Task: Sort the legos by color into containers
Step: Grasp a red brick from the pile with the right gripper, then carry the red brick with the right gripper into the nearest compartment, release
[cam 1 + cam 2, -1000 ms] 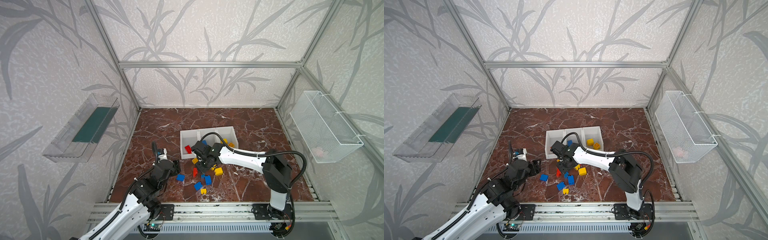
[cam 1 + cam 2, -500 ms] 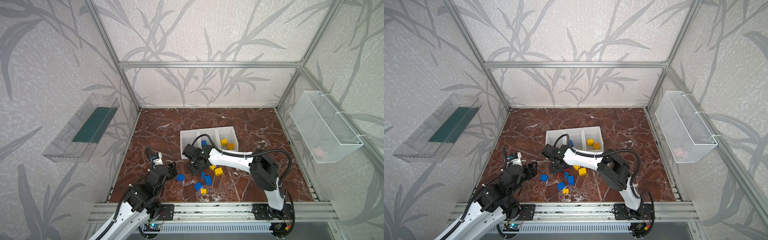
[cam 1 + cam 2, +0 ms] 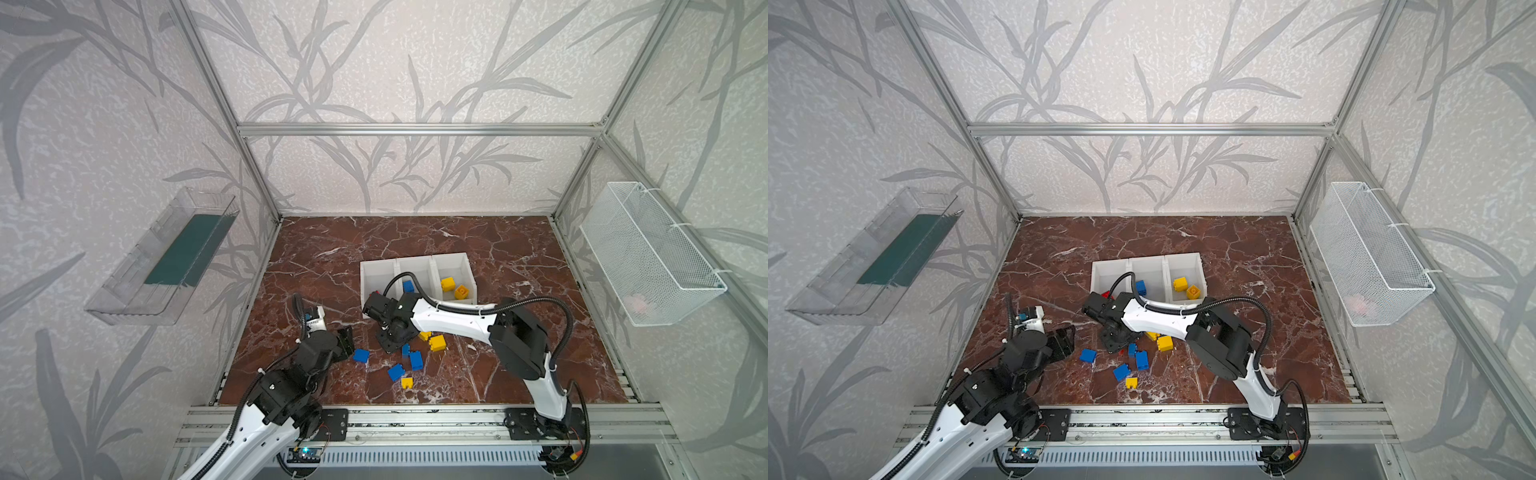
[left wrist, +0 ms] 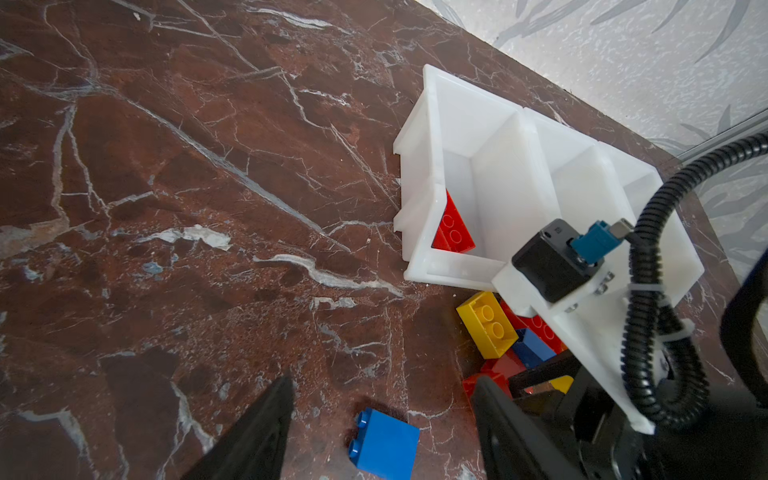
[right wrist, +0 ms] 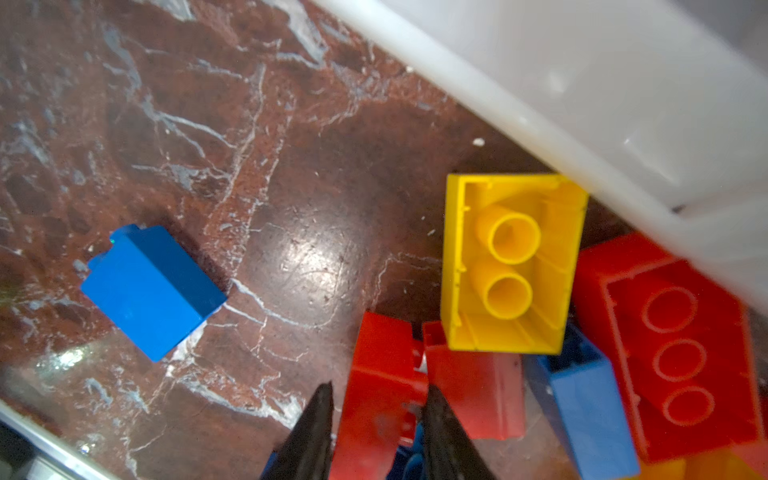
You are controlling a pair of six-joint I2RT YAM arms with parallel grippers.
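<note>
Three joined white containers [image 3: 376,262] [image 3: 1108,262] stand mid-floor. Their left bin holds a red lego [image 4: 453,232], the middle a blue one [image 3: 408,286], the right two yellow ones [image 3: 447,284]. Loose legos lie in front, among them yellow [image 3: 437,343] and blue [image 3: 416,360]. My right gripper [image 3: 390,340] [image 5: 379,386] reaches down into this pile, shut on a red lego [image 5: 378,357] beside an upturned yellow one [image 5: 511,262]. To the left, my left gripper [image 3: 347,338] [image 4: 384,379] hangs open over a lone blue lego [image 4: 384,440] [image 3: 361,355].
A clear tray [image 3: 166,266] hangs on the left wall and a white wire basket [image 3: 648,257] on the right wall. An aluminium rail [image 3: 415,419] runs along the front edge. The right arm's cable [image 3: 536,301] arcs over the bins' front.
My right gripper has moved left and down from the bins' front edge into the pile, and its jaws have closed on the red lego. The left gripper has barely shifted.
</note>
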